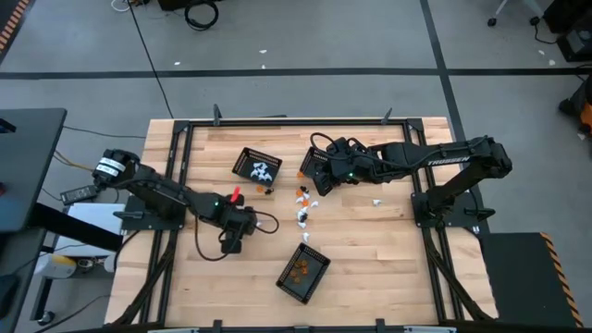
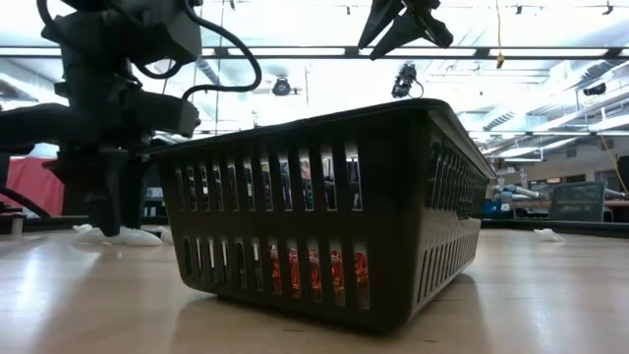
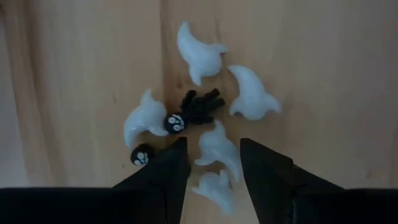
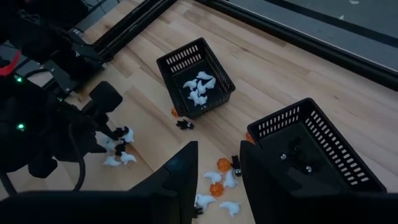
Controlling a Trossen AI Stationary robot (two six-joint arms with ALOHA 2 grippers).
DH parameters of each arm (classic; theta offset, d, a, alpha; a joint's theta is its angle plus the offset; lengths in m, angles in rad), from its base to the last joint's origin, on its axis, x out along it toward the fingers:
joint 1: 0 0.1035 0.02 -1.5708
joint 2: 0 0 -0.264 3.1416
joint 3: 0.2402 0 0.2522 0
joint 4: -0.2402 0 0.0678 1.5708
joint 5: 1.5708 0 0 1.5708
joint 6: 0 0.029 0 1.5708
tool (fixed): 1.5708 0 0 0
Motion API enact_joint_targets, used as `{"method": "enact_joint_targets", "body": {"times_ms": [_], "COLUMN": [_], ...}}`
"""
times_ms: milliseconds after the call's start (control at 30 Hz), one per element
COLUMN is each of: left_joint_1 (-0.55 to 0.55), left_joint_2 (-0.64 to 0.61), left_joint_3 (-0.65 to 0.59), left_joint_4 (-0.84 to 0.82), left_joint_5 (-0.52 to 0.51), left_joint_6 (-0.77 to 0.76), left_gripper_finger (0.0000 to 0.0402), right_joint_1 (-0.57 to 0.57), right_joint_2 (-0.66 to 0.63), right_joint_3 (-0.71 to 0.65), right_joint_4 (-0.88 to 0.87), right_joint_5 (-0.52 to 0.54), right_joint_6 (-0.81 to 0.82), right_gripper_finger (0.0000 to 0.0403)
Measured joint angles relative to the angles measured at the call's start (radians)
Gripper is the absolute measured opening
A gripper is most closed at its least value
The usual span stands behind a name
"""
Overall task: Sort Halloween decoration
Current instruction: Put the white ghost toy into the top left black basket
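Several white ghost trinkets (image 3: pixel 202 53) and small black ones (image 3: pixel 200 106) lie in a cluster on the wooden table under my left gripper (image 3: pixel 214 152). That gripper (image 1: pixel 233 239) points down and is open, with one fingertip on either side of a white ghost (image 3: pixel 217 149); I see no touch. My right gripper (image 4: pixel 217 163) is open, holds nothing, and hangs high (image 2: pixel 403 25) by the basket of black trinkets (image 4: pixel 317 149). More orange, white and black trinkets (image 1: pixel 302 208) lie loose at mid table.
Three black mesh baskets stand on the table. One holds white ghosts (image 1: pixel 257 165), one black pieces (image 1: pixel 314 171) below the right arm, one orange pieces (image 1: pixel 303 271) near the front edge, filling the low view (image 2: pixel 324 216). Stray white pieces (image 1: pixel 377 201) lie to the right.
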Motion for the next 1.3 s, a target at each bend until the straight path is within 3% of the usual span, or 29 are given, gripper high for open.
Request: {"method": "enact_joint_targets", "body": {"times_ms": [600, 933, 1300], "left_joint_1": [0.076, 0.076, 0.076], "left_joint_2": [-0.002, -0.002, 0.000], "left_joint_3": [-0.056, -0.058, -0.060], "left_joint_4": [0.077, 0.096, 0.095], "left_joint_5": [0.087, 0.087, 0.087], "left_joint_6": [0.067, 0.083, 0.080], "left_gripper_finger": [0.0154, 0.0093, 0.0086], "right_joint_1": [0.000, 0.000, 0.000], "right_joint_2": [0.000, 0.000, 0.000], "right_joint_3": [0.000, 0.000, 0.000], "right_joint_4": [0.000, 0.000, 0.000], "right_joint_5": [0.000, 0.000, 0.000], "right_joint_6": [0.000, -0.003, -0.003], "right_gripper_finger": [0.0124, 0.0124, 0.0124]}}
